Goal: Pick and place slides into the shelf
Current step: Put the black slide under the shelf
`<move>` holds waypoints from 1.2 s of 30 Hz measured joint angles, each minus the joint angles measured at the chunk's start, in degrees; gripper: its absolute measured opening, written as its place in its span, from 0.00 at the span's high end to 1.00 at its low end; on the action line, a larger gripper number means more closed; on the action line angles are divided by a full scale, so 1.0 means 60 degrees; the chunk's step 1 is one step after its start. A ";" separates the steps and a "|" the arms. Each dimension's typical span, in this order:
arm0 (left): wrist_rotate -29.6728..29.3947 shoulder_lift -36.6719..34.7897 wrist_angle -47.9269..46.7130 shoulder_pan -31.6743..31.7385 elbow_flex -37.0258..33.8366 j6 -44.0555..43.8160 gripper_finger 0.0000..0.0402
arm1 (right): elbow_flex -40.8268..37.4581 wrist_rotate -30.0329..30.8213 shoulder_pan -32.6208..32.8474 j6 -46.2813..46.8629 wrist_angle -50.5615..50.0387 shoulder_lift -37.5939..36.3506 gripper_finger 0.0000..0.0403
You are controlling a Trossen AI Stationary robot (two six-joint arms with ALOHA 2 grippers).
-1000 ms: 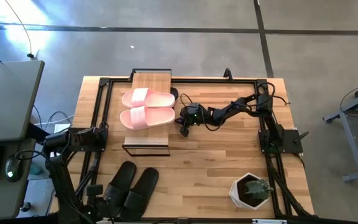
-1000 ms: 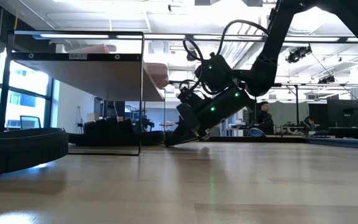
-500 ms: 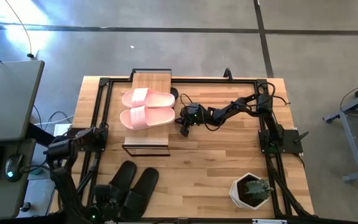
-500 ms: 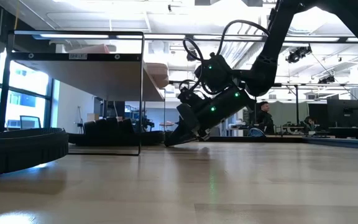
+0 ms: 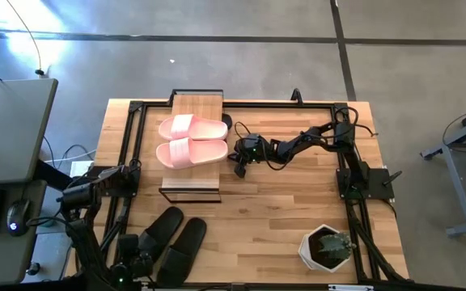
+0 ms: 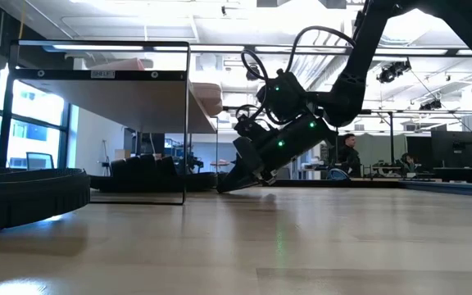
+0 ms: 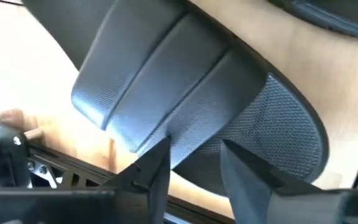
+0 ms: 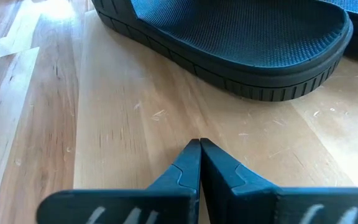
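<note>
Two pale pink slides point(image 5: 191, 141) lie side by side on the shelf's wooden top point(image 5: 196, 103). A black slide point(image 8: 229, 43) lies under the shelf on the table. Two more black slides point(image 5: 176, 238) lie at the near left. My left gripper point(image 7: 194, 149) hangs over the left one of these point(image 5: 160, 233) and points steeply down. It is open, with its fingers at the near edge of the wide strap point(image 7: 166, 81). My right gripper point(image 5: 239, 170) is shut, right of the shelf and low over the wood. My left gripper comes at the left black slide's strap edge point(image 7: 194, 134) from above, slanting down. The slide lies flat on the table. I cannot tell whether the fingers touch the strap.
A potted plant in a white pot point(image 5: 326, 246) stands at the near right. A black metal frame point(image 5: 128, 145) runs round the tabletop. Bare wood point(image 5: 273, 210) lies between the shelf, the plant and the black slides.
My left gripper has sunk toward the left black slide at the near left and tipped further downward. My right arm has kept still.
</note>
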 joint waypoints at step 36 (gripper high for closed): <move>-0.0279 -0.0004 -0.0462 0.0651 0.1084 0.1747 0.99 | 0.0000 0.0033 -0.0004 0.0000 -0.0004 0.0000 1.00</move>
